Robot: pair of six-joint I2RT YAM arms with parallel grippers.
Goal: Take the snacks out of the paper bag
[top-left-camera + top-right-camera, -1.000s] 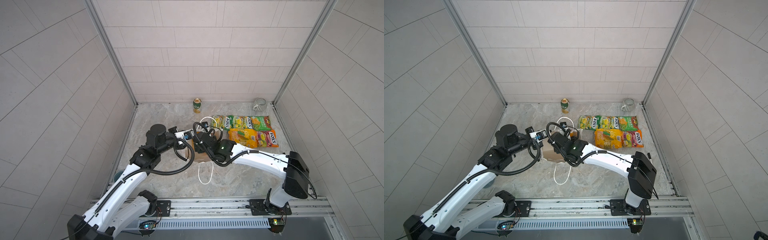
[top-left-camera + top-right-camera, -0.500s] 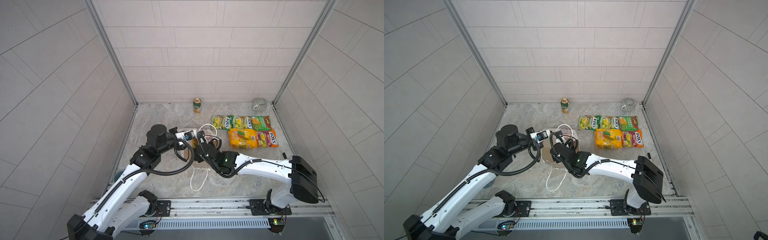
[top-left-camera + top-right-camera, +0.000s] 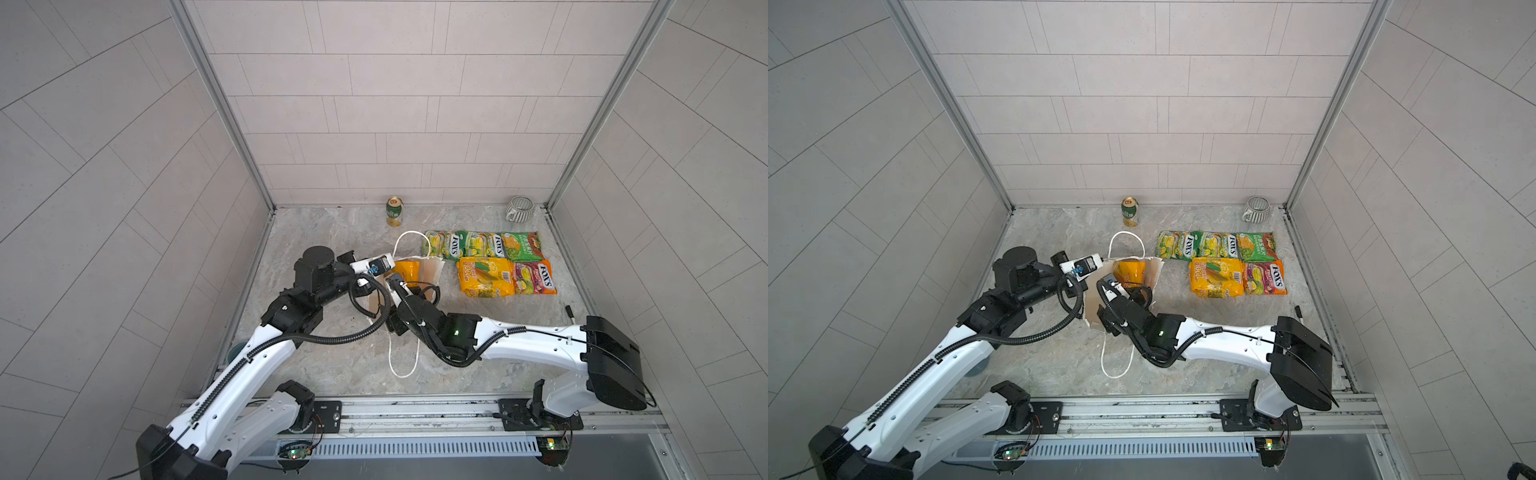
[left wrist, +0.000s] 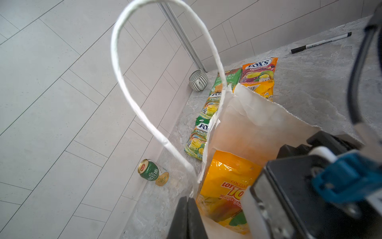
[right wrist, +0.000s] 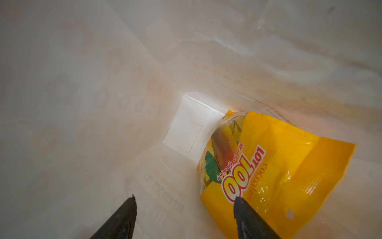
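Two grippers at one white paper bag (image 3: 432, 272) on the stone floor (image 3: 324, 237). Far left first: left gripper (image 4: 187, 199), fingers (image 4: 182, 217) pressed flat together, pinched on the bag's left rim just beside the root of the raised cord handle (image 4: 115, 44), mouth gaping. Behind, at the floor's back edge: green-and-gold drink can (image 3: 394, 211), upright. Inside the bag, leaning on the far wall: yellow-orange LOT 100 mango gummy packet (image 5: 279, 165), sealed top toward the mouth, only packet in sight in there. Down through that mouth: right gripper (image 5: 184, 197), fingers spread wide, nothing between them; one fingertip (image 5: 246, 217) overlapping the packet's edge in the wrist view, contact impossible to tell. Loose on the floor toward the front: second cord handle (image 3: 402, 376). On to the right now: five packets flat on the floor, close beside the bag, two rows. Back row, edge to edge: green FOX'S packet (image 3: 442, 245), second green FOX'S packet (image 3: 482, 244), green packet with Chinese lettering (image 3: 519, 246). Front row, touching: yellow-orange corn packet (image 3: 484, 277), orange-red FOX'S packet (image 3: 535, 279). Back right corner: grey-and-white striped mug (image 3: 519, 208). Last, near the floor's right edge: black-capped marker pen (image 3: 569, 312).
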